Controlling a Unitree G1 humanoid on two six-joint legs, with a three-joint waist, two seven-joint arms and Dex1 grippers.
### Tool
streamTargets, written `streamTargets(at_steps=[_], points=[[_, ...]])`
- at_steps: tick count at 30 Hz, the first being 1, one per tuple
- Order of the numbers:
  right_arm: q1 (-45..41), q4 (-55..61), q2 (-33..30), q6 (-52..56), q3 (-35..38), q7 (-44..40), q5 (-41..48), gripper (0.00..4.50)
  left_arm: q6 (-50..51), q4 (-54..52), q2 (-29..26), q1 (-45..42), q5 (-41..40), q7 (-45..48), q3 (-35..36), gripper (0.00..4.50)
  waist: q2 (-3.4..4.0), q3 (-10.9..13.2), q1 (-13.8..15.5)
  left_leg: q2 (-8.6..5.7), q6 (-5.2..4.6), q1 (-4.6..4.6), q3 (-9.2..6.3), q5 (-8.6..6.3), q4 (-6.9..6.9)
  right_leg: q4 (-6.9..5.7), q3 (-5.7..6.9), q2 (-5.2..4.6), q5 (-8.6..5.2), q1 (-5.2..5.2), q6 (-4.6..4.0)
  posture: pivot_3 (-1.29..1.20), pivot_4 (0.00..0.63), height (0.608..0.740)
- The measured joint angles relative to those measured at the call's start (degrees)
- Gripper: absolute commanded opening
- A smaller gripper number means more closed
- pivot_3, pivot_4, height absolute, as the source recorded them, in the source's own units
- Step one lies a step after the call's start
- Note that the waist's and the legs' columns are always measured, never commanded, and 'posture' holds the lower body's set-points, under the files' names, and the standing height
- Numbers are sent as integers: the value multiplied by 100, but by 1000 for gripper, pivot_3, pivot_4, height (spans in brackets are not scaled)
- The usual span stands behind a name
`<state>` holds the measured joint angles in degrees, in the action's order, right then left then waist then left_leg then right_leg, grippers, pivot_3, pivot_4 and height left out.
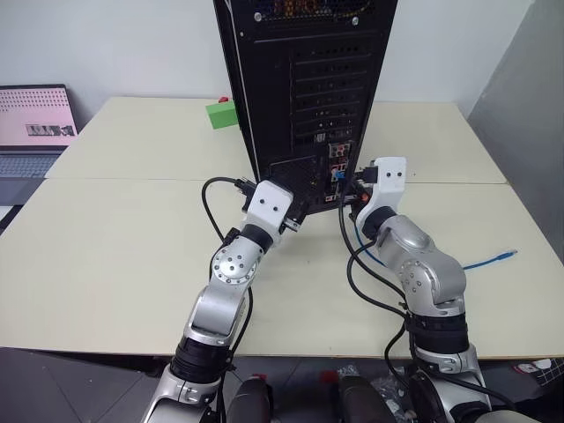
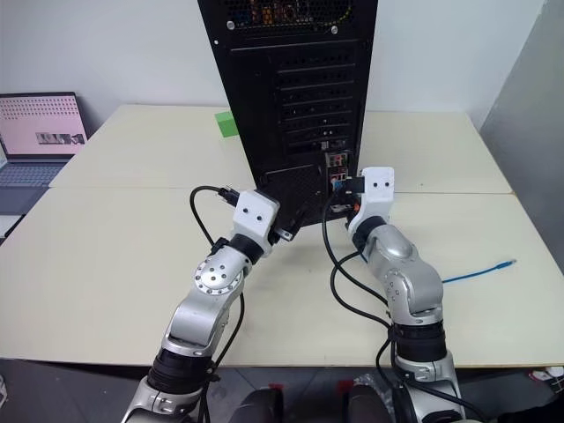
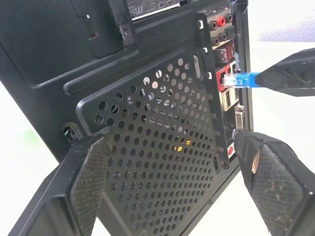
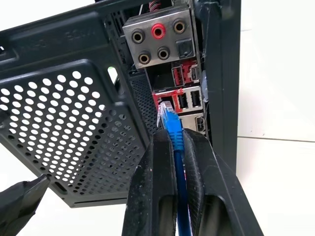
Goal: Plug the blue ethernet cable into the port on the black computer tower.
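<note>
On the pale tabletop in front of you stands the black computer tower, its rear panel facing you and its top cut off by the frame. You see a sheet-metal back with stacked horizontal slot covers, and lower down a perforated mesh vent of round holes.

Beside the vent sits the connector cluster: round audio jacks with one red ring, red-lined rectangular sockets and silvery metal ones. The port lies at the red-framed block, largely hidden behind the plug, so you cannot make out its opening. No readable brand or label shows on the case; a strip of lettering at the upper edge in the left wrist view reads "MSI".

Your right gripper is clenched on the blue ethernet cable, its ribbed black fingers pinching the cord just behind the clear plastic plug. The plug tip sits right at the red block; you cannot tell whether it is seated. The far end of the cord trails on the table off to your right.

Your left gripper is released, its textured pads spread wide on either side of the vent, holding nothing.

A green block and a laptop, partly cropped, sit farther back.
</note>
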<state>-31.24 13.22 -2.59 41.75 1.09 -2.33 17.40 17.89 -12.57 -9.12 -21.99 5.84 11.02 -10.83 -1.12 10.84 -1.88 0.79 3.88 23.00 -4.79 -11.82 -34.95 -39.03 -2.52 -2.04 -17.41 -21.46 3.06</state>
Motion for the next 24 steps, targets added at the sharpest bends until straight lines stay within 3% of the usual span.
streamTargets(at_steps=[24], points=[[0,-143,19,-160,-123,-98,-236,0,0,0,-2,40,3,1,0,4109,0,0,0,0,0,0,0,0,2,1,0,0,0,-1,0,0,150,740]])
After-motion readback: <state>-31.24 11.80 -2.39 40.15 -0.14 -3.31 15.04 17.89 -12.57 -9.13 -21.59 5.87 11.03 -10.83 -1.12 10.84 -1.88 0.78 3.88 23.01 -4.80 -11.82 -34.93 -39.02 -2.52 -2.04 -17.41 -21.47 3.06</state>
